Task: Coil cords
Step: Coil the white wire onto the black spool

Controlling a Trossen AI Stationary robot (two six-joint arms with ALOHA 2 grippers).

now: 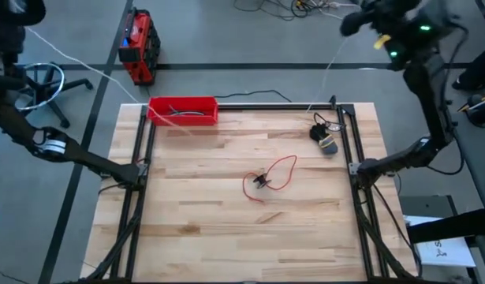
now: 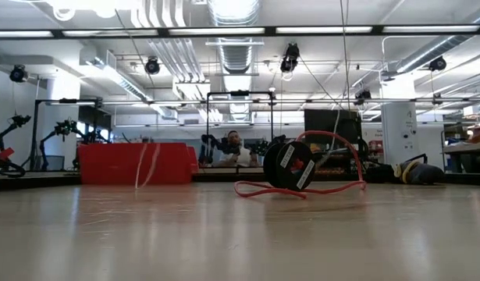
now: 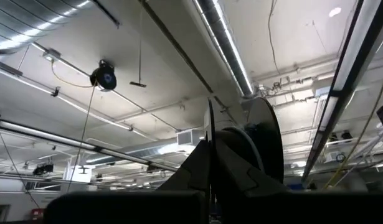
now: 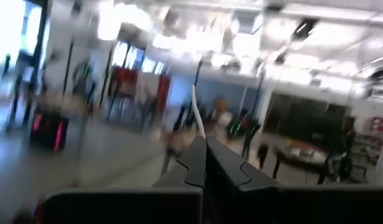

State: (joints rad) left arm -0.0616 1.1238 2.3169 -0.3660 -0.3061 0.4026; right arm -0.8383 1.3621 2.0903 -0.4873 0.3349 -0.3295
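The red cord (image 1: 277, 170) lies in a loose loop on the middle of the table, and its black disc (image 2: 290, 165) stands on edge. The white cord (image 1: 84, 67) runs between both raised arms. It slants down from my left gripper (image 3: 210, 149), high beyond the table's far left corner, toward the red tray. Another stretch (image 1: 327, 72) rises to my right gripper (image 4: 203, 149), high beyond the far right corner. Both grippers are shut on it. My left gripper is shut at the white cord's black disc end (image 3: 261, 140), which stands just past the fingertips with white cord (image 3: 250, 146) against it. The gripper is tipped up toward the ceiling and the disc is lifted clear of the table. The contact itself is hidden by the fingers. My right gripper pinches the white cord (image 4: 197, 115) between its two fingertips. One strand rises out of the shut fingers. The held stretch is high above the table and runs down toward the table's far edge (image 1: 309, 109).
A red tray (image 1: 183, 110) holding dark grey cables sits at the table's far left. A dark bundle (image 1: 325, 142) lies near the far right corner. Black frame rails (image 1: 348, 166) edge the table. A red crate (image 1: 138, 47) stands on the floor beyond.
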